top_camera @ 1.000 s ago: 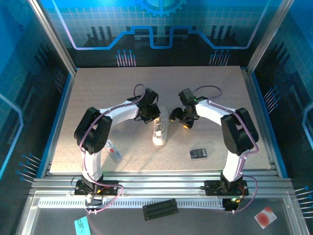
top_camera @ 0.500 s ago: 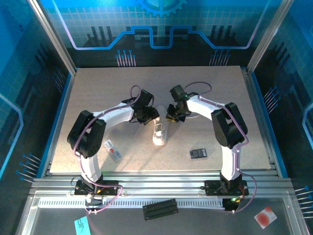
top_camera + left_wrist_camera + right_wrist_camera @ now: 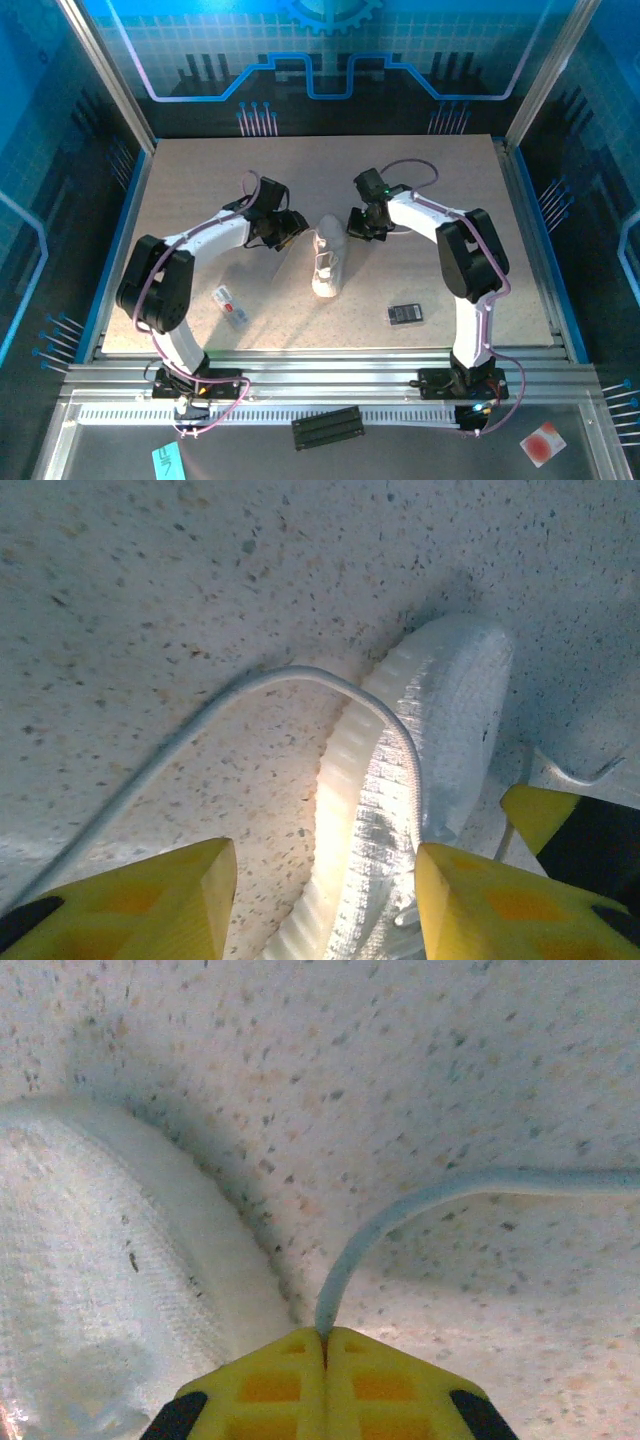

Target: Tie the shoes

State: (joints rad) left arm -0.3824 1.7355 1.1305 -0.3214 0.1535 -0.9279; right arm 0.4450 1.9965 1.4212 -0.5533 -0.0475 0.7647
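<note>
within the last second the left gripper (image 3: 322, 868) has let go, fingers apart, with a loose lace strand (image 3: 250, 685) lying slack between them. the right gripper (image 3: 325, 1340) has clamped a second lace end (image 3: 400, 1210). judgement: tension is changing hands, no knot formed yet. the white sneaker (image 3: 327, 262) lies mid-table between both grippers. speckled tabletop (image 3: 200, 180), blue-lit enclosure walls (image 3: 60, 150).

White sneaker (image 3: 328, 262), white lace (image 3: 540, 1178), yellow end effector fingers (image 3: 270, 1380), speckled table (image 3: 200, 190)
</note>
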